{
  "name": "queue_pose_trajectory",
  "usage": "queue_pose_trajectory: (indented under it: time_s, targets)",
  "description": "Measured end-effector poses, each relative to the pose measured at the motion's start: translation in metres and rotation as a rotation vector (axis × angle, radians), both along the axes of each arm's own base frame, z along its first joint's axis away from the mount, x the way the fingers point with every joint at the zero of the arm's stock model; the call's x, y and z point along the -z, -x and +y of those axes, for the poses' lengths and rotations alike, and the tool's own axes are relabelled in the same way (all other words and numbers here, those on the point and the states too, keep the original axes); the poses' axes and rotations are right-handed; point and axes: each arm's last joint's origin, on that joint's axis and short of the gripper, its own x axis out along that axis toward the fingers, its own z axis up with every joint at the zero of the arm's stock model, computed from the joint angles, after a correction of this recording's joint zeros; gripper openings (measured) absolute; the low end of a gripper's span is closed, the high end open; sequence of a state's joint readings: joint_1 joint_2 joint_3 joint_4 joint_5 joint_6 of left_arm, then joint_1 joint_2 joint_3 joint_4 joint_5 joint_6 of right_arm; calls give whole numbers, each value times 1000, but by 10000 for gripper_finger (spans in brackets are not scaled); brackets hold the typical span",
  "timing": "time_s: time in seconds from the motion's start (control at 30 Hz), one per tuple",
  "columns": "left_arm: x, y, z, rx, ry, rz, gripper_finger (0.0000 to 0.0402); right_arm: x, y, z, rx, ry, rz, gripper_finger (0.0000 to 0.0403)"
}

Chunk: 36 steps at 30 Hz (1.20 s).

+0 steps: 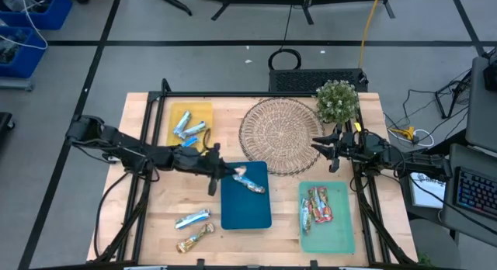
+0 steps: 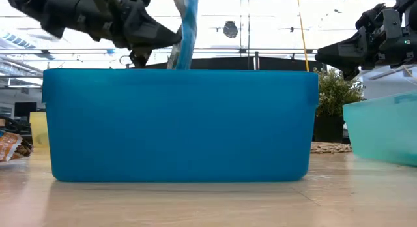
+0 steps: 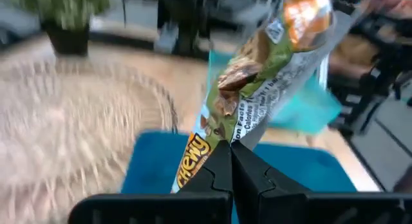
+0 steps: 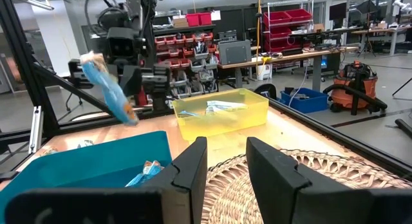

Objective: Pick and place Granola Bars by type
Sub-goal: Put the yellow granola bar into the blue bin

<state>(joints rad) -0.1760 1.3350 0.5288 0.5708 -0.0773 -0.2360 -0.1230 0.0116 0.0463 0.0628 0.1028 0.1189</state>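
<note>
While over the tray:
Left gripper point(image 1: 225, 173): clamped on granola bar point(image 1: 247, 177).
Bar axis: roughly upright across fingertips.
Blue tray point(image 1: 245, 212): directly below.
Right gripper point(image 1: 320, 146): apart, idle.

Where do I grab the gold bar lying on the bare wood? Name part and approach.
Take the gold bar across its narrow middle, from straight above: it lies flat and slanted, so come in square to its length.

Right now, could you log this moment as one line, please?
left gripper: shut on bar | over blue tray | right gripper: open, waiting
</note>
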Motion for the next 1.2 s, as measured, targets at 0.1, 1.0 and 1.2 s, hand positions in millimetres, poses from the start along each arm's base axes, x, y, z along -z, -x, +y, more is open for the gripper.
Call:
queue_pose_trajectory:
  time_s: [0.1,1.0,1.2]
  targets:
    - [-5,-9,-7,-7,24,132,0,0,0,0,0,0,0,100]
    - [43,-51,-42,98,-112,691,1,0,0,0,0,0,2,100]
    - [45,-54,-32,19,-140,692,1,0,0,0,0,-1,5,100]
